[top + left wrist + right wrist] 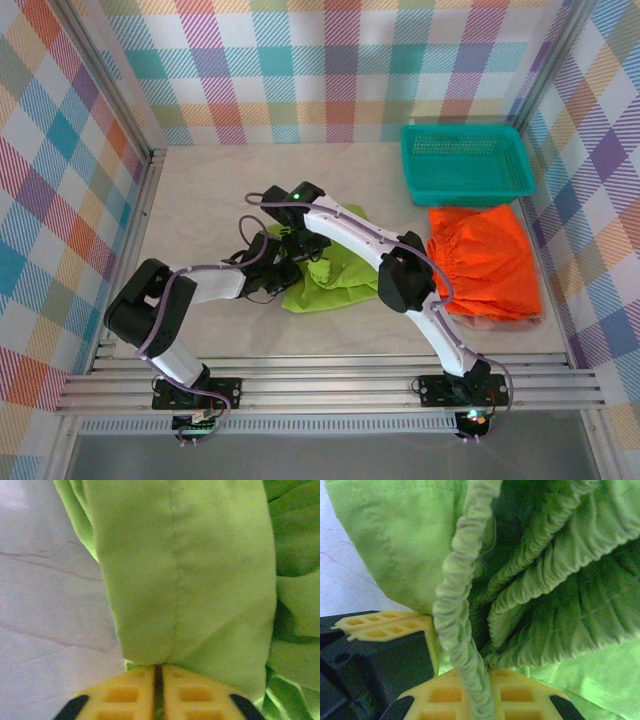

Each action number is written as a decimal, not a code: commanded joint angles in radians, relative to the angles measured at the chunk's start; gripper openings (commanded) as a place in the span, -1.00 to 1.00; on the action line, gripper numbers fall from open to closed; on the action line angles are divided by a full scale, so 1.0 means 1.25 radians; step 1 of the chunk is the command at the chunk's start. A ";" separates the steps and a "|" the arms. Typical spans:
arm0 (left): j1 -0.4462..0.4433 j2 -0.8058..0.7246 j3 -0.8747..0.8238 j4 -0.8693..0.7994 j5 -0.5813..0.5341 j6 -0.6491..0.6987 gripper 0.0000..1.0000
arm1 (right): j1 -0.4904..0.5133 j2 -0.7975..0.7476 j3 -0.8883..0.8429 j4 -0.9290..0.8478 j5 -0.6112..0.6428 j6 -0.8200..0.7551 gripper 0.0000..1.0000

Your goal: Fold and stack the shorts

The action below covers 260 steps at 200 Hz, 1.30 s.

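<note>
The left gripper (158, 672) has its yellow fingers (122, 695) pressed almost together, with only a thin slit between them. A folded edge of the green shorts (190, 580) runs into that slit, so the gripper pinches the cloth. The right gripper (479, 680) is closed too, on the waistband (460, 605), which runs like a gathered cord down between its fingers. In the right wrist view the left gripper's fingers lie just beside it on the left, against the same cloth.

From above, both grippers meet at the left side of the green shorts, which lie crumpled near the middle of the table (200, 200), partly under the right arm (350, 235). The orange shorts (485, 262) lie spread at the right, apart from the green pair and just in front of the basket (466, 186) in the far right corner. A pinkish edge (510, 321) shows under their near side; what it belongs to I cannot tell.
</note>
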 commanded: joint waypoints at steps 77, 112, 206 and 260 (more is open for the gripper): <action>0.145 -0.509 -0.043 -0.326 -0.103 0.015 0.89 | -0.146 -0.399 -0.475 0.616 -0.636 0.189 0.51; 0.186 -0.457 0.068 -0.266 0.056 -0.007 1.00 | -0.171 -0.582 -0.752 0.872 -0.637 0.333 0.72; 0.167 -0.083 0.239 0.054 0.227 -0.193 1.00 | -0.074 -0.596 -1.121 1.426 -0.429 0.744 0.81; 0.159 0.040 0.271 0.126 0.254 -0.236 1.00 | -0.041 -0.509 -1.131 1.561 -0.397 0.838 0.81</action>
